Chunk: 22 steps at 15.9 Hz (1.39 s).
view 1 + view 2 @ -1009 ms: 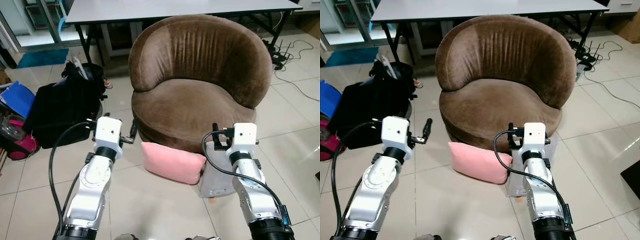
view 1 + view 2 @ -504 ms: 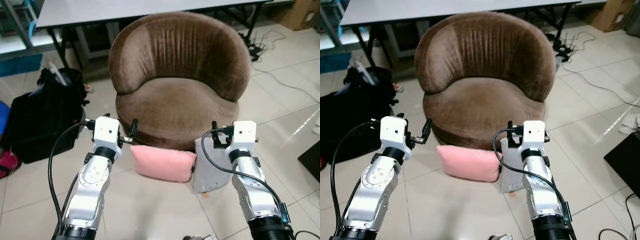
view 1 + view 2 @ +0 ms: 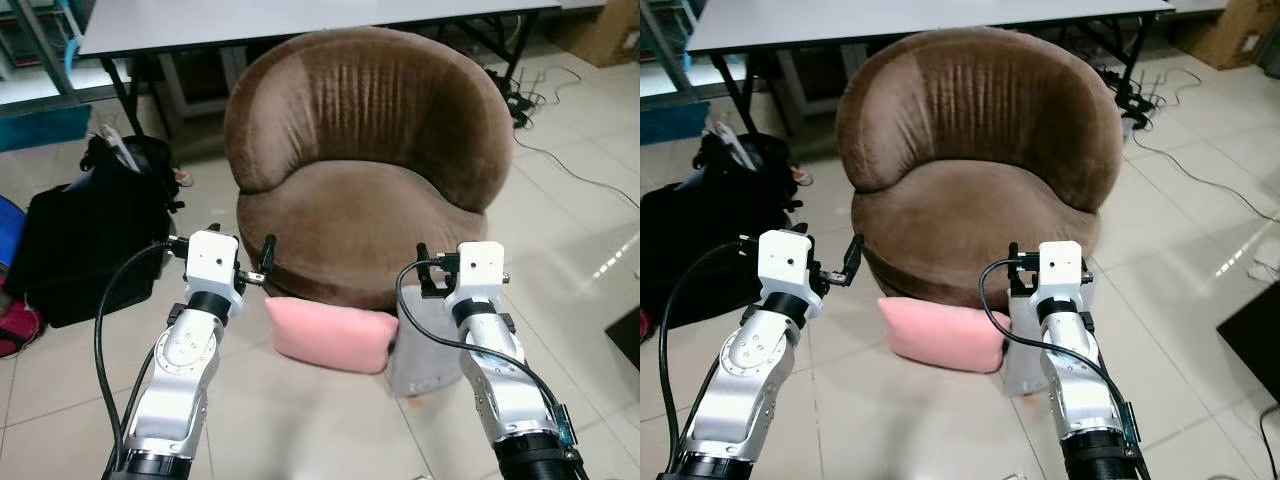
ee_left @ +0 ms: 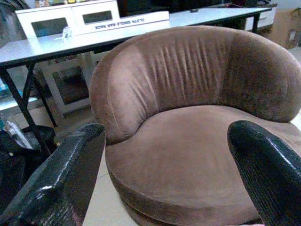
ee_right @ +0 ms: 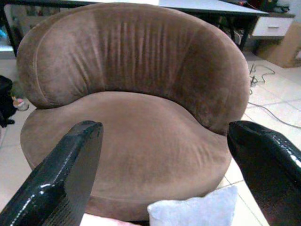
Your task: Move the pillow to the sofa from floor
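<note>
Pillow (image 3: 331, 335) is lying on the floor against the sofa (image 3: 365, 215) base, long axis running left to right, below and between both grippers. Left gripper (image 4: 174, 169) and right gripper (image 5: 164, 165) are hovering spread open, roughly equally near.

The room before me is evenly and brightly lit, with soft light from above. My head views are sharp, with no motion blur. The tiled floor (image 3: 300, 420) is glossy; a white streak of glare lies on it at the far right. The brown sofa (image 3: 370, 160) casts only a soft shadow at its base, and the velvet back shows lighter and darker bands where the pile catches the light. The space under the table (image 3: 300, 20) is dim. In my wrist views, my own fingers (image 4: 61, 179) loom close and soft-focused, with small highlights along their edges (image 5: 61, 188), and the picture there is grainier, with a slight cool tint.
</note>
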Available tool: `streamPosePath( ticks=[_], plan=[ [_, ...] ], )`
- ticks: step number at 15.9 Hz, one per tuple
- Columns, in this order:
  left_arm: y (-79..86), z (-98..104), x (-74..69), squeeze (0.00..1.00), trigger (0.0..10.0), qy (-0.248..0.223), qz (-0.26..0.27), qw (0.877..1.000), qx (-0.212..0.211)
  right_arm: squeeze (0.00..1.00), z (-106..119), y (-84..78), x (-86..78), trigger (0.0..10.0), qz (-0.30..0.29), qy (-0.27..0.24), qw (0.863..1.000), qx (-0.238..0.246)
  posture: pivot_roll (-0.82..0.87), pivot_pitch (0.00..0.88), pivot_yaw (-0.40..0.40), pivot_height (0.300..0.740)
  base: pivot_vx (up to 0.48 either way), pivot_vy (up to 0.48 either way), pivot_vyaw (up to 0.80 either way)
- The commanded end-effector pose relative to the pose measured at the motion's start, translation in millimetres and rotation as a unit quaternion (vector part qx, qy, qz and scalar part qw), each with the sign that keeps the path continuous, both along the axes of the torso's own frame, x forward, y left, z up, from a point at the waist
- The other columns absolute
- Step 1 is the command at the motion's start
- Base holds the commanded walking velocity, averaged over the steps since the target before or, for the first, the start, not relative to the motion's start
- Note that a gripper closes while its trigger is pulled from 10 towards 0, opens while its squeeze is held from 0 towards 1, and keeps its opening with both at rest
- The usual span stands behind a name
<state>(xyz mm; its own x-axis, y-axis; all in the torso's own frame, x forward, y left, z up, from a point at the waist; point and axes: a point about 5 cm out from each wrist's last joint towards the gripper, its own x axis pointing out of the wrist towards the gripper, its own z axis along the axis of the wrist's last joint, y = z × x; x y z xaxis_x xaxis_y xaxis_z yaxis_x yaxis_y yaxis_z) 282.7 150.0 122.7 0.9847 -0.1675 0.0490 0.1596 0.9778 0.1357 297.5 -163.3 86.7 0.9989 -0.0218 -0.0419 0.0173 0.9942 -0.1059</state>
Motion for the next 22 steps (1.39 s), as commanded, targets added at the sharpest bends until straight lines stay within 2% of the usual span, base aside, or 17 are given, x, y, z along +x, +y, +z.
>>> streamPosePath(
  ticks=[1,3,4,7,12,22],
  plan=[
    [3.4,0.4,-1.0,0.00,10.0,0.002,0.001,1.000,0.003,0.00,-1.5,0.7,-1.4,10.0,0.001,0.003,1.000,-0.006,-0.02,0.069,0.032,0.740,0.390,0.000,0.80],
    [3.4,0.3,-1.3,0.00,10.0,0.002,0.000,1.000,0.002,0.00,-1.8,0.8,-1.9,10.0,-0.001,0.003,1.000,-0.005,-0.02,0.066,0.033,0.740,0.388,0.000,0.80],
    [3.1,0.3,-1.2,0.00,10.0,0.002,-0.002,1.000,0.002,0.00,-1.5,-1.4,-1.8,10.0,-0.012,0.001,1.000,0.012,-0.02,0.066,0.033,0.740,0.390,0.000,0.00],
    [1.5,0.2,-0.9,0.00,10.0,0.003,-0.007,1.000,0.002,0.00,-2.2,-3.2,-2.6,10.0,-0.017,0.003,1.000,0.016,-0.02,0.066,0.033,0.740,0.393,0.000,0.00],
    [1.3,-0.6,-1.0,0.00,10.0,0.004,-0.011,1.000,0.002,0.00,-3.0,-4.4,-3.4,10.0,-0.021,0.003,1.000,0.017,-0.02,0.066,0.033,0.740,0.388,0.000,-0.75],
    [-0.7,-1.0,-1.8,0.00,10.0,0.008,-0.017,1.000,-0.005,0.00,-2.7,-4.0,-2.8,10.0,-0.019,0.005,1.000,0.015,-0.02,0.073,0.036,0.740,0.350,0.000,0.00]
  ],
)
